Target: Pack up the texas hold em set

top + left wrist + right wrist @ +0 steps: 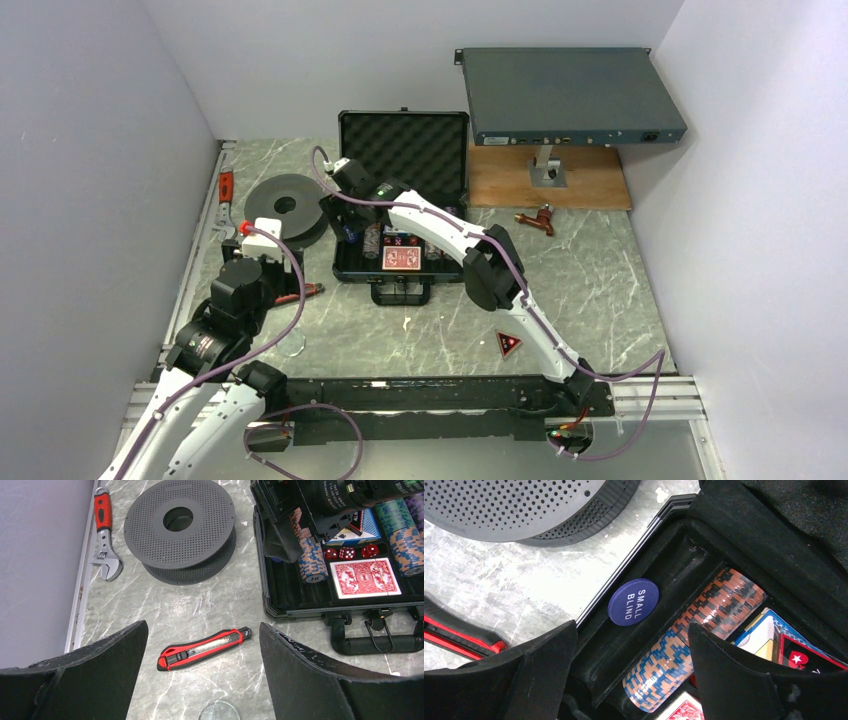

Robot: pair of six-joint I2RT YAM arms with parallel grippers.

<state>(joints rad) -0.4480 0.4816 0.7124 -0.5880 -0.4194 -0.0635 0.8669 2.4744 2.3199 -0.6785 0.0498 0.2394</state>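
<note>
The right gripper (pixel 631 637) hangs over the left end of the open briefcase (pixel 403 150), its fingers spread wide with nothing between them. Straight below sits the blue round button (pixel 633 601), printed SMALL BLIND, in the case's leftmost channel against the left wall; neither finger is on it. Beside it, to the right, lies an orange-and-blue chip stack (pixel 694 640) on its side.

The left gripper (pixel 201 630) is just as wide open and empty, held above the table (pixel 210 605) over a red-and-black utility knife (pixel 202 649), left of the case.

From the overhead camera the right arm covers that end of the case, so the button and the fingers can only partly be made out there; only the right wrist view shows them clearly. The left wrist view gives the red deck (pixel 365 577) face down near the handle, and the blue deck (pixel 357 532) half hidden behind the right arm. A clear round thing at its near edge is cut off. Only the overhead view shows a triangular marker (pixel 508 345) out on the table, near and right of the case. The grey spool (pixel 180 530) and a wrench (pixel 105 535) lie to the far left.
</note>
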